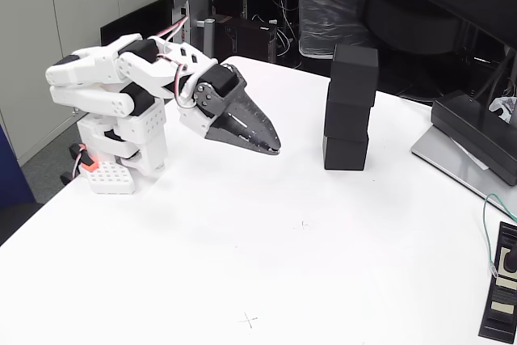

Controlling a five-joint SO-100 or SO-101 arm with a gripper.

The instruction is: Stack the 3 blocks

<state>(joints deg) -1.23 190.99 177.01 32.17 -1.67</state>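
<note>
Three blocks [350, 108] stand stacked in a slightly uneven upright column right of frame centre on the white table [242, 264], well apart from the gripper [273, 146], which lies to their left. Its jaws are closed on nothing, the arm folded low toward its base at upper left.

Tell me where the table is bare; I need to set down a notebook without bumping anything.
The widest bare patch is the near middle of the table, in front of the gripper and the stack, left of the flat device. The gap between gripper and stack is tighter. The right edge is crowded by a laptop and cable.
</note>
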